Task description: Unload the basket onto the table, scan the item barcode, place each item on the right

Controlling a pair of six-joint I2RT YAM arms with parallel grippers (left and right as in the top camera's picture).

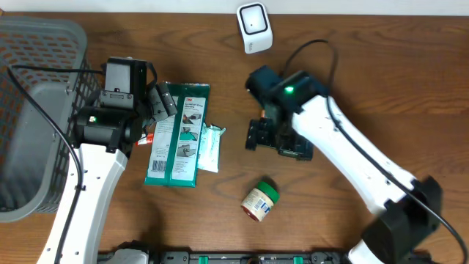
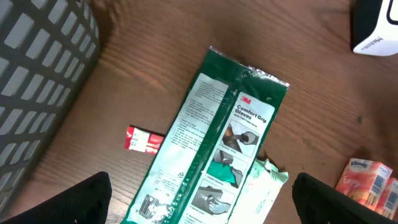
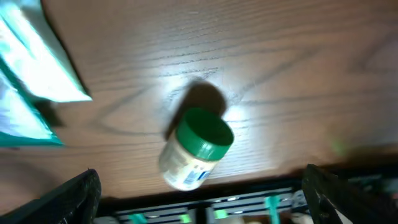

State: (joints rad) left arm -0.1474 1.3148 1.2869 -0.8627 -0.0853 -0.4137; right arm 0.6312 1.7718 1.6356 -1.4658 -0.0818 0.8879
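Observation:
A white barcode scanner stands at the back of the table; its corner also shows in the left wrist view. A long green glove package lies flat, with a barcode near its lower end. My left gripper hovers open over it, holding nothing. A small jar with a green lid lies on its side near the front edge. My right gripper hangs open above the jar, its dark fingertips wide apart and empty.
A grey mesh basket fills the left edge. A white tissue pack lies against the package's right side. A small red packet sits to its left. Two small orange packets lie to the right.

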